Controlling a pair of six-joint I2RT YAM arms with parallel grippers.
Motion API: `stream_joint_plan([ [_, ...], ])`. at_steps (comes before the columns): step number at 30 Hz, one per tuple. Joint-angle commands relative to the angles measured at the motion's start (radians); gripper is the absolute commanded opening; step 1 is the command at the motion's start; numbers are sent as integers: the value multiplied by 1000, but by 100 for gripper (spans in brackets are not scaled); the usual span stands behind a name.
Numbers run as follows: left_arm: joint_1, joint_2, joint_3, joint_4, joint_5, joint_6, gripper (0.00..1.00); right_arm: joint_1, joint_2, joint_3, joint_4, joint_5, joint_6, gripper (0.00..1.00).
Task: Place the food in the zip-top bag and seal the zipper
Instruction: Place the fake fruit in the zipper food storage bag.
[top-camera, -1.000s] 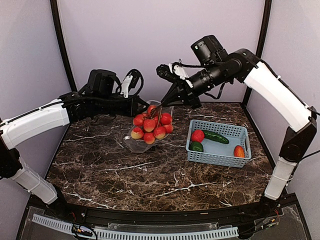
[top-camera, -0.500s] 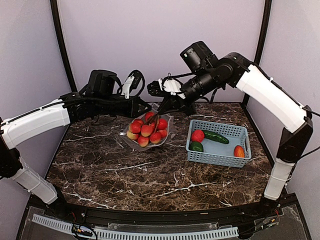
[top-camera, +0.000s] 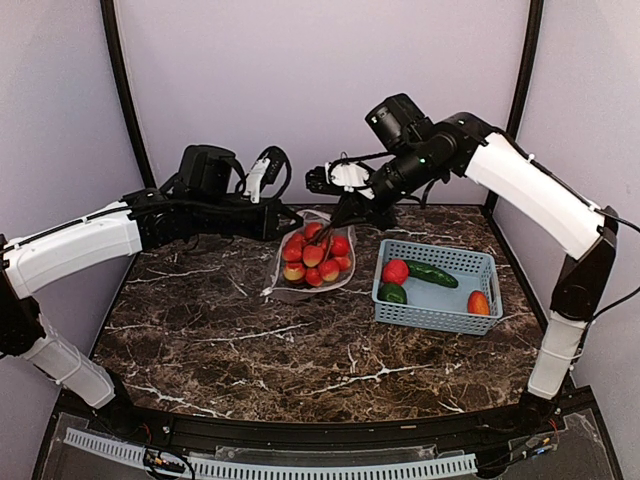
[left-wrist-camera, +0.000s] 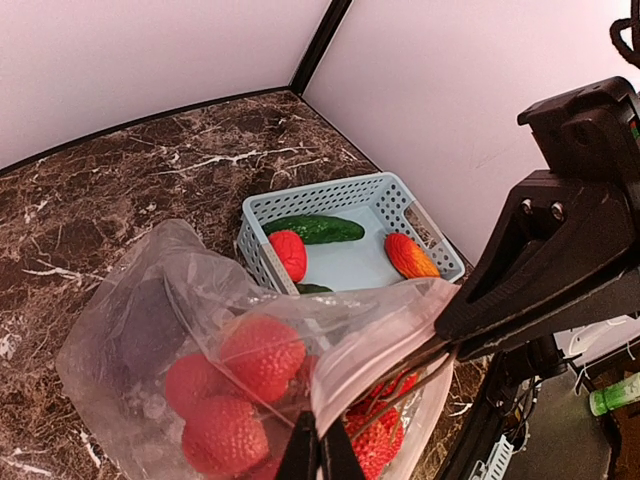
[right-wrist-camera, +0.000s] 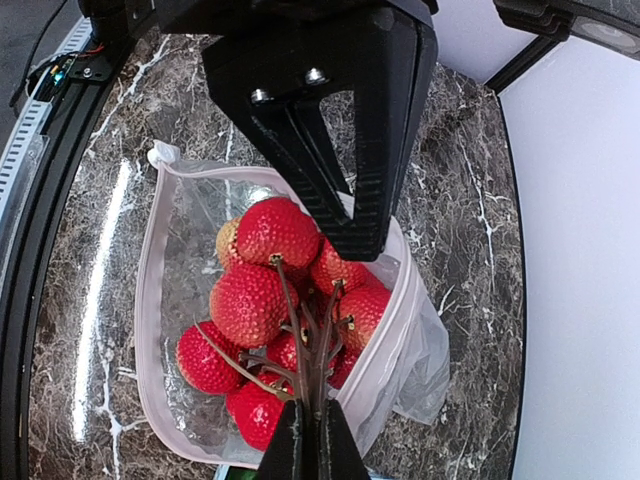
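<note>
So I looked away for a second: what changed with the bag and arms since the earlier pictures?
The crinkly clear plastic bag and the bunch of red strawberries inside its mouth shifted right, toward the light-blue slotted basket, and the right arm came lower. Nothing was let go: the right gripper stays shut on the stems, the left gripper on the bag's edge. The basket and its contents did not move.

We see a light-blue slotted basket (top-camera: 430, 318) (left-wrist-camera: 425, 228) sitting on the right half of a dark brown, white-veined marble worktop (top-camera: 300, 370) (left-wrist-camera: 120, 190) (right-wrist-camera: 470, 230). Behind it we find a plain lilac wall (top-camera: 320, 90) flanked by black posts (top-camera: 125, 100). A white slotted strip (top-camera: 300, 468) runs along in front of the worktop's near edge.
</note>
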Motion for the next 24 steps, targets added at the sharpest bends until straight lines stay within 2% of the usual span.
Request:
stream_joint_plan([
  [1, -5, -25, -17, 16, -1, -10, 1, 5, -17, -9, 52, 18, 32, 3],
  [5, -5, -23, -18, 16, -14, -20, 1, 20, -11, -5, 60, 39, 45, 13],
  [9, -5, -25, -21, 5, -52, -30, 1, 31, -4, 4, 71, 64, 75, 35],
  [11, -4, -31, -21, -10, -91, -33, 1, 31, -4, 17, 68, 62, 98, 42],
  [17, 9, -52, 3, -71, -201, -6, 1, -10, -61, 44, 75, 18, 154, 50],
  [21, 28, -48, 140, -261, -393, 131, 1, -97, -120, -7, 119, -12, 197, 54],
  [24, 55, -35, 300, -394, -545, 255, 1, -165, -141, -63, 142, -12, 245, 54],
])
